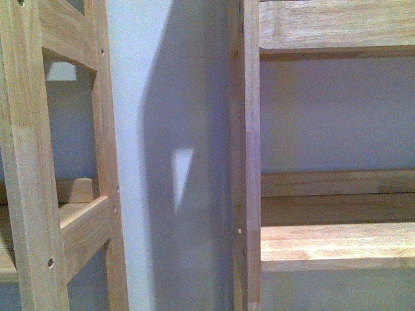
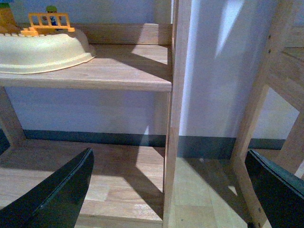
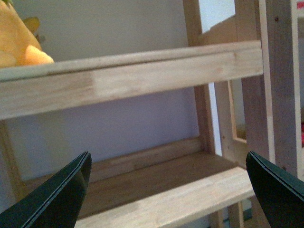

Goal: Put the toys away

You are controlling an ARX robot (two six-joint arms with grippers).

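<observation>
Front view shows two wooden shelf units [image 1: 249,162] with a strip of pale wall between them; neither arm is visible there. One plush toy [image 3: 19,40] sits on a shelf board at 11 o'clock of the right gripper [image 3: 166,190], whose fingers are spread and empty. The left gripper [image 2: 168,190] is likewise released, with one cream tub [image 2: 42,50] holding orange plastic toys at its 11 o'clock.

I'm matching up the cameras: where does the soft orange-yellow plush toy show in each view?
Front view: not in it; only wooden shelves and wall.
Left wrist view: not in it; a cream plastic basin sits on a shelf instead.
Right wrist view: the soft orange-yellow plush toy lies on the upper shelf, cut off by the frame.
Shared landmark: the light wooden shelf boards against the pale wall.
</observation>
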